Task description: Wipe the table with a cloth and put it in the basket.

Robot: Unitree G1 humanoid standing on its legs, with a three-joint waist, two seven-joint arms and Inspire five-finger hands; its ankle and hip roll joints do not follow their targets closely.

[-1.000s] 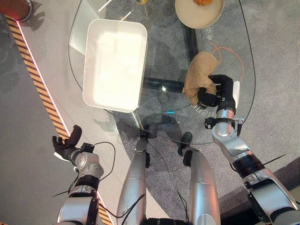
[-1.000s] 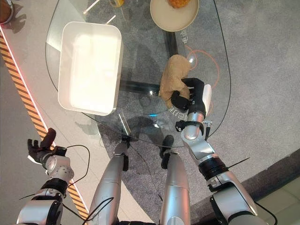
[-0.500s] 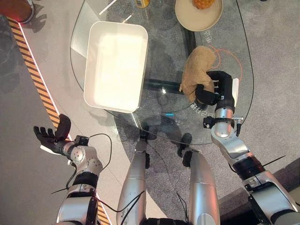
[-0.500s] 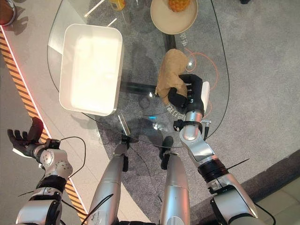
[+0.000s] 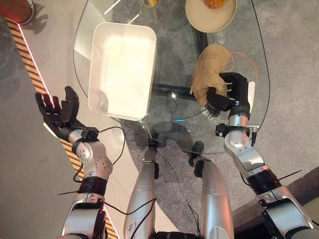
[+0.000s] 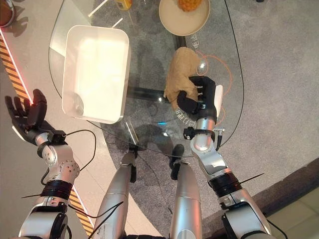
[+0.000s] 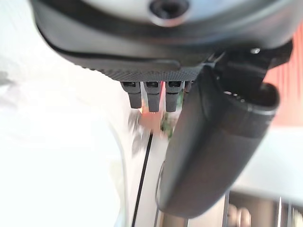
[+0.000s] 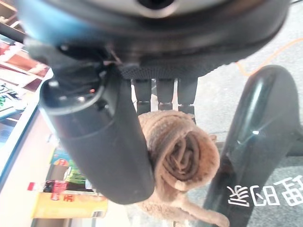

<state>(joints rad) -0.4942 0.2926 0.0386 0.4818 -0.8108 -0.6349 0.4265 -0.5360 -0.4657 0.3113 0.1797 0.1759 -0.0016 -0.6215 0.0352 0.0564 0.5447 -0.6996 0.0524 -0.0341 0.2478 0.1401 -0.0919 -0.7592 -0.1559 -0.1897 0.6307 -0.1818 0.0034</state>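
Right hand [image 5: 227, 97]: my fingers curl round the near end of the cloth [image 5: 208, 73], the rest bunched ahead above the glass table [image 5: 172, 59].
Left hand [image 5: 57, 112]: spread wide, holding nothing, off the table's edge.
Wiping well: I should press flat and sweep in overlapping strokes.
Count: one cloth, one white basket [image 5: 121, 69] far to my left, one plate [image 5: 210, 14] ahead.

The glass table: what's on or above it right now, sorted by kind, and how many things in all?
Cloths: 1, the brown cloth, bunched in the right hand.
Baskets: 1, the white basket.
Plates: 1, the beige plate with orange food.
Yellow items at the far edge: 1.
Total: 4.
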